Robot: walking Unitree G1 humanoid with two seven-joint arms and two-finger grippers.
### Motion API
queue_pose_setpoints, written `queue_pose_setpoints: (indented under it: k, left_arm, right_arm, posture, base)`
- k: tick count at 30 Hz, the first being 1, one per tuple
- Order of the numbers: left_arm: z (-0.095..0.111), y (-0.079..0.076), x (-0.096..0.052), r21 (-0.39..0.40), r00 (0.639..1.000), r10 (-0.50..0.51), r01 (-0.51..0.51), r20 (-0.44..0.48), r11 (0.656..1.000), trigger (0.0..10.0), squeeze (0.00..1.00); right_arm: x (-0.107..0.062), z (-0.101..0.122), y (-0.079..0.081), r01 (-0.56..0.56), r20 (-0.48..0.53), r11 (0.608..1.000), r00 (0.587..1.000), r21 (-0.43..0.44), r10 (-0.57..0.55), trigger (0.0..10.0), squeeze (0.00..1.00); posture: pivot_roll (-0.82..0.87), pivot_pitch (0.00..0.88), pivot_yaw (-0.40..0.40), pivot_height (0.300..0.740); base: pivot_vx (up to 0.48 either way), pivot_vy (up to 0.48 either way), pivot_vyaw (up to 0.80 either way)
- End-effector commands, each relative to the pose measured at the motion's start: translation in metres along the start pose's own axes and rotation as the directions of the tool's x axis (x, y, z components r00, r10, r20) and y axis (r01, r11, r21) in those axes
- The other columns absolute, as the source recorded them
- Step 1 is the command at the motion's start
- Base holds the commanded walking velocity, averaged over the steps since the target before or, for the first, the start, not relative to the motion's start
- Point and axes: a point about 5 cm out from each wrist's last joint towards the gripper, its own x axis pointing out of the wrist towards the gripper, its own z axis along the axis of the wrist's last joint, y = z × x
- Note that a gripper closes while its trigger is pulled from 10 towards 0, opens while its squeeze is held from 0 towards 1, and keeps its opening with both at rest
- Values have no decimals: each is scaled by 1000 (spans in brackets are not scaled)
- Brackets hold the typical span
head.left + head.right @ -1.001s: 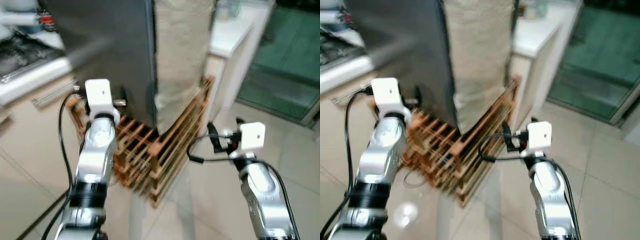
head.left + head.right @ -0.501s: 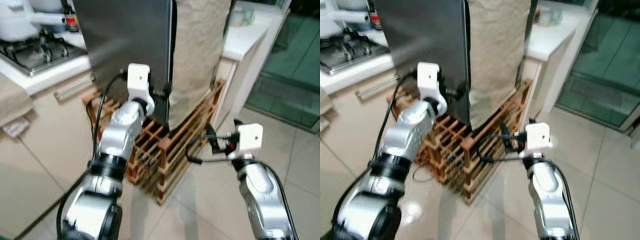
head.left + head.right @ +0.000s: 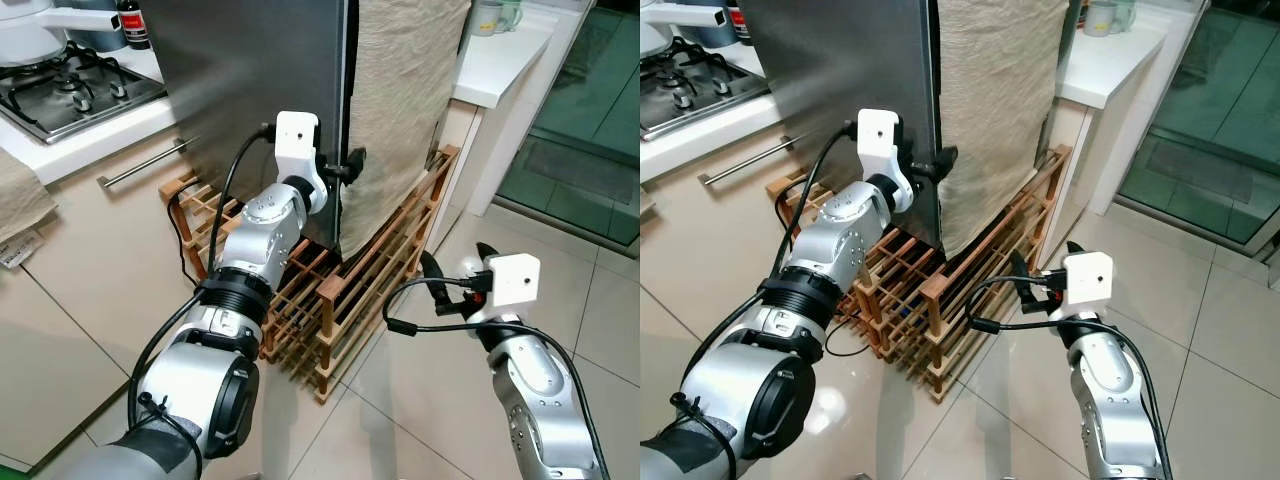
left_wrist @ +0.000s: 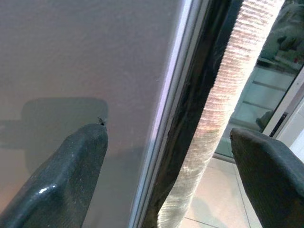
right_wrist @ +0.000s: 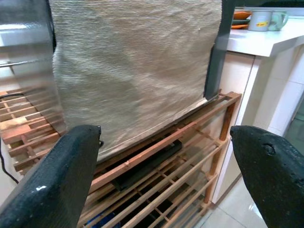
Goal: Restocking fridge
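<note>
The fridge point(image 3: 255, 90) stands on a wooden rack, its grey steel door shut. A beige cloth point(image 3: 400, 110) hangs down the fridge's side, just past the door's edge. My left gripper point(image 3: 348, 168) is raised to that edge at mid height. In the left wrist view my left gripper point(image 4: 168, 142) is open, one finger before the door face point(image 4: 95, 61) and the other beyond the cloth point(image 4: 223, 95). My right gripper point(image 3: 457, 262) hovers low over the floor, open, pointing at the cloth and rack point(image 5: 156, 156).
The slatted wooden rack point(image 3: 350, 290) juts out under the fridge toward me. A counter with a gas stove point(image 3: 65, 90) runs on the left. A white counter with mugs point(image 3: 500, 60) stands to the right, a glass door point(image 3: 590, 110) beyond it. Tiled floor point(image 3: 400, 420) lies in front.
The camera has swung and steadied. My left gripper has risen and moved right, from low before the door to the door's right edge. The right arm has hardly moved.
</note>
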Motion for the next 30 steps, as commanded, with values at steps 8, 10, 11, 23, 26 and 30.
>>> queue_pose_setpoints:
  k: [8,10,11,23,26,30]
  left_arm:
    - [7,-18,8,2,995,-89,89,39,996,10000,0]
    - [7,-20,8,8,994,-98,98,44,995,10000,0]
    - [8,-22,8,10,993,-108,108,45,994,10000,0]
    - [4,-27,10,26,991,-131,131,31,991,10000,0]
    - [3,-26,12,17,994,-101,101,32,995,10000,0]
    - [3,-27,13,9,994,-100,100,34,995,10000,0]
  right_arm:
    - [1,5,9,-36,22,999,999,20,35,10000,0]
    - [1,5,9,-36,23,999,999,20,36,10000,0]
    - [1,5,9,-37,22,999,999,20,36,10000,0]
    - [0,4,10,-41,18,999,999,17,40,10000,0]
    - [0,4,11,-44,15,999,999,16,43,10000,0]
    - [0,4,11,-43,15,999,999,16,43,10000,0]
  posture:
    - [-123,0,41,740]
    - [-124,0,42,740]
    - [-125,0,43,740]
    - [-128,0,43,740]
    - [-130,0,44,740]
    - [-133,0,45,740]
  base:
    - [0,0,0]
    - [0,0,0]
    - [0,0,0]
    - [0,0,0]
    - [0,0,0]
    - [0,0,0]
